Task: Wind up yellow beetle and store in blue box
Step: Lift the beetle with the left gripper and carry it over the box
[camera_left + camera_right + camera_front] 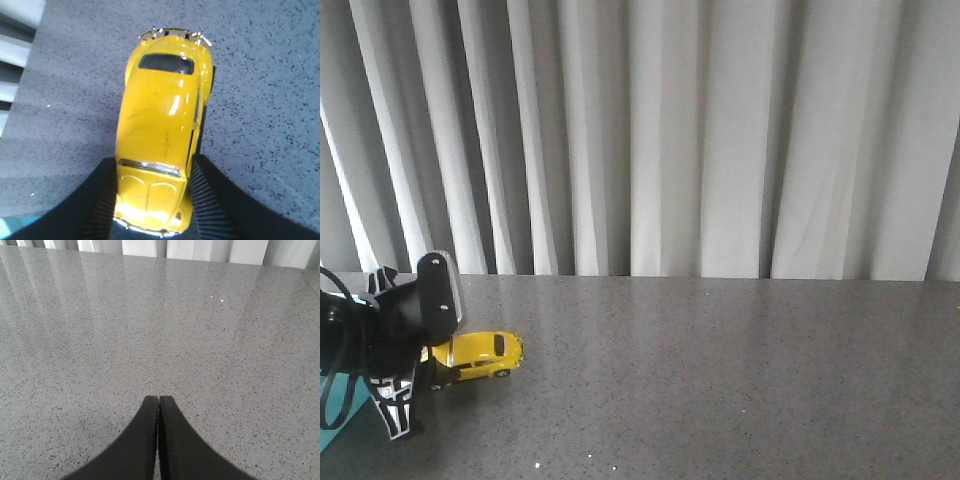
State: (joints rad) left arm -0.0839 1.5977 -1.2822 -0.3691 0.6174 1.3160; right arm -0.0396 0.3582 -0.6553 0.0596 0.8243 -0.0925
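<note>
The yellow beetle [480, 352] hangs at the table's left side, wheels above the grey surface. My left gripper [436, 362] is shut on one end of it. In the left wrist view the ribbed fingers [102, 200] press both flanks of the yellow beetle [162, 115], whose other end points away from the wrist. Only a turquoise sliver of the blue box [338, 412] shows at the lower left corner, behind the arm; it also shows in the left wrist view [17, 222]. My right gripper [158, 401] is shut and empty over bare table, out of the front view.
The grey speckled table [720, 380] stretches to the right of the car. White curtains [660, 140] hang behind its far edge. The left arm's black cables [340, 370] loop near the box.
</note>
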